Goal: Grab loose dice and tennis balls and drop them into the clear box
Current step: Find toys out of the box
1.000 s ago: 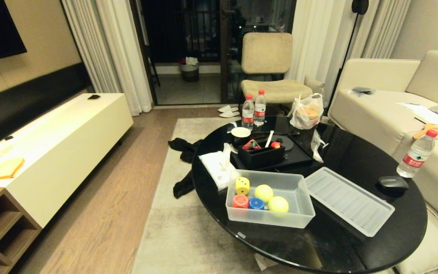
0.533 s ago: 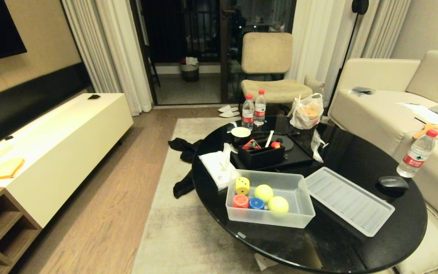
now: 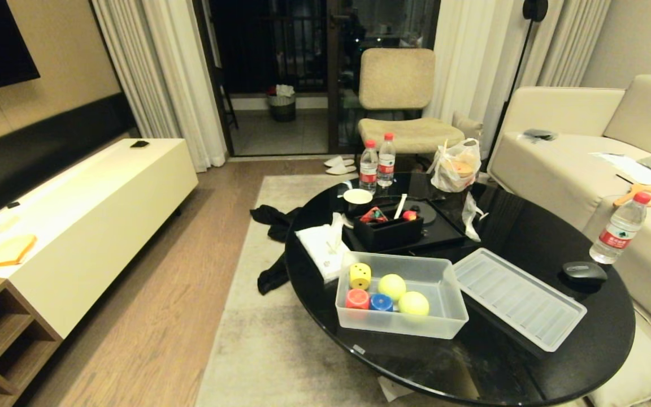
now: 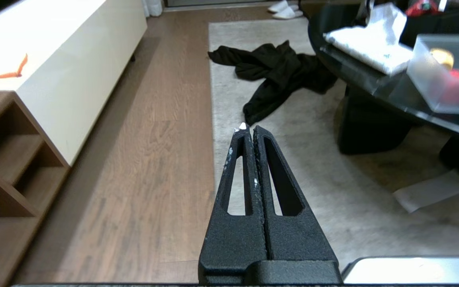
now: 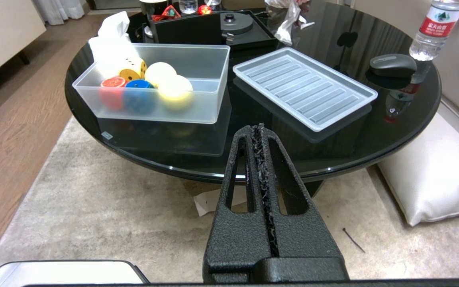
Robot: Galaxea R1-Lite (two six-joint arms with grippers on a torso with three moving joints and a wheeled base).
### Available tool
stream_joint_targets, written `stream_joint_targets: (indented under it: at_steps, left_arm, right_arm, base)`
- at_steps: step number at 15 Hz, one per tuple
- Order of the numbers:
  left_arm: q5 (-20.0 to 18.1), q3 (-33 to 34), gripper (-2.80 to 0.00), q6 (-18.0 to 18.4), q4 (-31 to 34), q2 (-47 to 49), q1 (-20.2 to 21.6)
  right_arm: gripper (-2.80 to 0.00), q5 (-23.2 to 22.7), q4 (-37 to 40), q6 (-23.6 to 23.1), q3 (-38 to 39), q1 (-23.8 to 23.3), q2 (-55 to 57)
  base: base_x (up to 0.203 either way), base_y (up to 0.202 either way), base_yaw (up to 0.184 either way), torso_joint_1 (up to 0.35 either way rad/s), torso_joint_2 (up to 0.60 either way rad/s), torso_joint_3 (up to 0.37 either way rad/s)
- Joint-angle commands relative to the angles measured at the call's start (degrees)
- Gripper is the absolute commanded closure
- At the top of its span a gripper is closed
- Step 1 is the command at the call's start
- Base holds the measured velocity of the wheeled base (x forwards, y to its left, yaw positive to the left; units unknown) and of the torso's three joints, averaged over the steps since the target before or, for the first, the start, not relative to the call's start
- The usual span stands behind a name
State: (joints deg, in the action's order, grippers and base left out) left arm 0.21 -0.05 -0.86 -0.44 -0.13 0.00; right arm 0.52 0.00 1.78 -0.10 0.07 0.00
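So you've got the table (image 3: 529, 237) at 1 o'clock, box (image 3: 450, 308) near its front edge, lid (image 3: 520, 297) at its 3 o'clock. Inside: two balls (image 3: 392, 286), three dice (image 3: 360, 276). Left gripper (image 4: 248, 129) and right gripper (image 5: 258, 129) are both pinched tight, empty, off the table.

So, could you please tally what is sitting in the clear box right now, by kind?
In the clear box:
Tennis balls: 2
Dice: 3, yellow, red, blue
Total: 5
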Motion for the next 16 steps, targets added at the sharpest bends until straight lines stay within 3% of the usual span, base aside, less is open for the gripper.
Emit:
stream_joint_targets:
  at_steps: [1, 16]
  left_arm:
    - [0.0, 0.2, 0.0, -0.2, -0.1, 0.1, 0.0]
    - [-0.1, 0.2, 0.0, -0.2, -0.2, 0.1, 0.0]
  right_arm:
    - [0.0, 0.0, 0.0, 0.0, 0.0, 0.0, 0.1]
    - [0.0, 0.0, -0.2, 0.2, 0.1, 0.0, 0.1]
  base:
    - [0.0, 0.0, 0.0, 0.0, 0.0, 0.0]
    - [0.0, 0.0, 0.0, 0.0, 0.0, 0.0]
